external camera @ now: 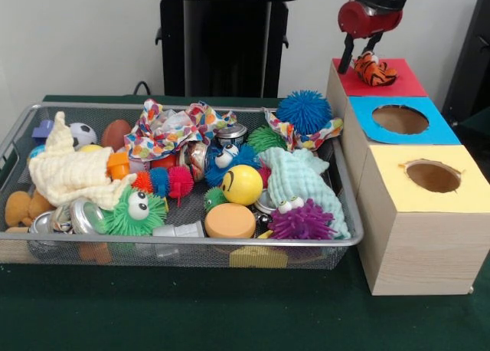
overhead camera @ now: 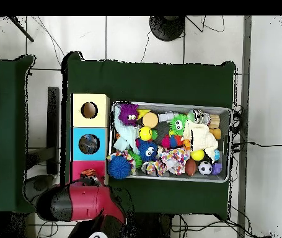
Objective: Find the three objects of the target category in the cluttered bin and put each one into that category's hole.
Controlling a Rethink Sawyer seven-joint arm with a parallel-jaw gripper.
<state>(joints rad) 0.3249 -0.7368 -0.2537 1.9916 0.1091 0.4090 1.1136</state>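
My gripper (external camera: 360,63) hangs over the red-topped wooden box (external camera: 409,83) at the far right and is open just above a small orange plush animal with black stripes (external camera: 377,70). The plush rests low on the red top and hides its hole. In the overhead view the gripper (overhead camera: 88,178) and the plush (overhead camera: 88,173) sit on the red box (overhead camera: 78,167). The wire mesh bin (external camera: 191,244) is full of toys. A tan-brown plush (external camera: 17,207) lies at its left end, half under a cream cloth (external camera: 73,171).
A blue-topped box (external camera: 440,132) and a yellow-topped box (external camera: 467,198), each with an open round hole, stand in a row nearer the camera than the red one. The bin holds spiky rubber balls, a yellow smiley ball (external camera: 242,184), patterned cloths and tins.
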